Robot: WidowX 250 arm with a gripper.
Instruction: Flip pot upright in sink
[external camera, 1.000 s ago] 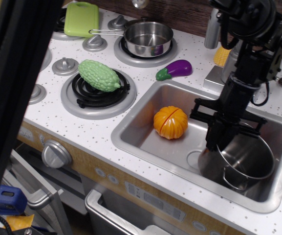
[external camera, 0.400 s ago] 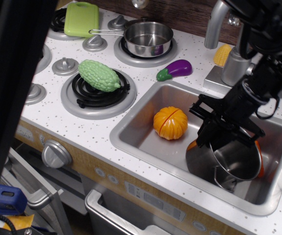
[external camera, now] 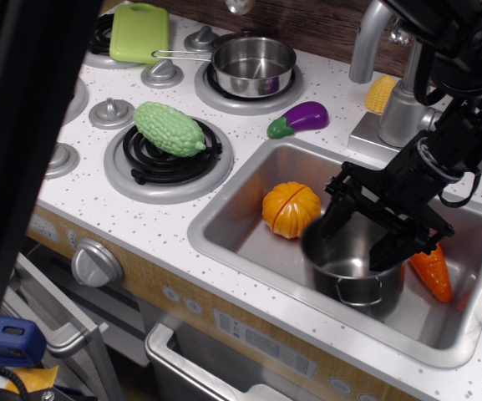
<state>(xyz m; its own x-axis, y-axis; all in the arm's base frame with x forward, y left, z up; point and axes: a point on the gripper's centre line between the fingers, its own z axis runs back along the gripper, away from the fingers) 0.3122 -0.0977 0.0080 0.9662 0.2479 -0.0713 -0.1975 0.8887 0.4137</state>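
Observation:
The shiny steel pot (external camera: 351,271) stands upright in the sink (external camera: 241,242), mouth up, with one wire loop handle facing front. It sits just right of the orange toy pumpkin (external camera: 291,209). My gripper (external camera: 362,238) hangs right over the pot's mouth, tilted. Its two black fingers are spread apart inside the rim and hold nothing.
An orange carrot (external camera: 431,271) lies in the sink right of the pot. On the counter are a purple eggplant (external camera: 299,119), a green gourd (external camera: 169,129) on a burner, a long-handled saucepan (external camera: 253,65), a green board (external camera: 139,32), the faucet (external camera: 370,42) and a yellow corn (external camera: 381,93).
The pot went from lying tilted on its side at the sink's right to standing upright nearer the middle. The gripper's fingers have opened off its rim, and the carrot now shows.

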